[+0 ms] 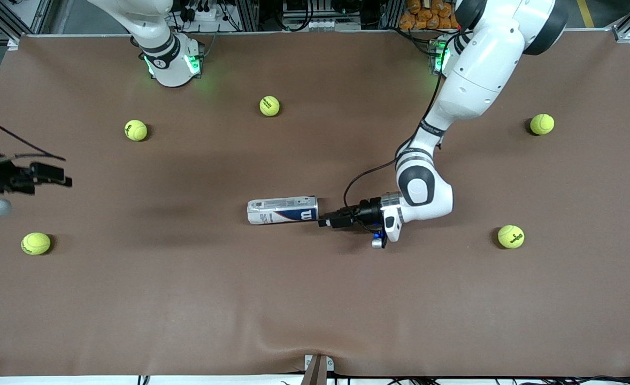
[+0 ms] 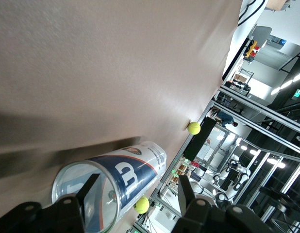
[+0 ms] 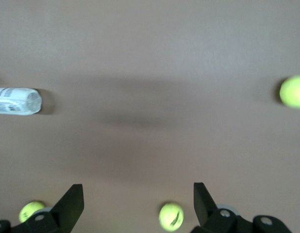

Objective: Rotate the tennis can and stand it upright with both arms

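The tennis can (image 1: 283,209) lies on its side in the middle of the brown table, its navy "W" end and metallic rim toward the left arm's end. My left gripper (image 1: 323,220) is low at that open end, fingers open. In the left wrist view the can (image 2: 125,177) fills the space at my left gripper (image 2: 138,180): one finger (image 2: 88,190) shows at the can's mouth, the other (image 2: 185,188) stands beside the can, neither closed on it. My right gripper (image 1: 61,177) hangs open and empty above the right arm's end of the table. The right wrist view shows it (image 3: 138,191) high over bare table, the can (image 3: 16,101) far off.
Several yellow-green tennis balls lie scattered: one (image 1: 269,106) and one (image 1: 135,130) nearer the bases, one (image 1: 542,124) and one (image 1: 511,236) toward the left arm's end, one (image 1: 36,243) below my right gripper. The brown table cover (image 1: 315,299) wrinkles near the front edge.
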`<state>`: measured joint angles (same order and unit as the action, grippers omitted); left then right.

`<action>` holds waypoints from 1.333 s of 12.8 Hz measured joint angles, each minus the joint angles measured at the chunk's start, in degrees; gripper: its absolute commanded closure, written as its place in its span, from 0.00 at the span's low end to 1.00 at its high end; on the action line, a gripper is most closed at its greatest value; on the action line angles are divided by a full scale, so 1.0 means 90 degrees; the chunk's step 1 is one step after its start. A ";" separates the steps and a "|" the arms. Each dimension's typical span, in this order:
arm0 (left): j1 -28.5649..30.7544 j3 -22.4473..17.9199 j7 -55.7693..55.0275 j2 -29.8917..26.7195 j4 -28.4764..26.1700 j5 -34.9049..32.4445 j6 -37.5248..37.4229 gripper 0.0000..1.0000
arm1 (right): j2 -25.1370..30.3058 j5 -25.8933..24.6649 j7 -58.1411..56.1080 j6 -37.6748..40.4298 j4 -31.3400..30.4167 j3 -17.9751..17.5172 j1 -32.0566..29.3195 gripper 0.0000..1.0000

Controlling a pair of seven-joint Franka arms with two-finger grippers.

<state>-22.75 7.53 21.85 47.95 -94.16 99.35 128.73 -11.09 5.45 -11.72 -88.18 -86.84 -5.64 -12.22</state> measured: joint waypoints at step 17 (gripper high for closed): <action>-0.0492 -0.0040 0.0225 0.0195 0.0300 0.0558 0.0364 1.00 | 0.1181 -0.0145 0.1884 0.0654 -0.0342 0.0034 0.0637 0.00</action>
<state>-27.17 7.17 23.87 49.70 -91.46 104.36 132.01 -0.46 4.15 5.23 -82.29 -89.92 -5.33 -6.49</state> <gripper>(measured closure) 0.758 0.000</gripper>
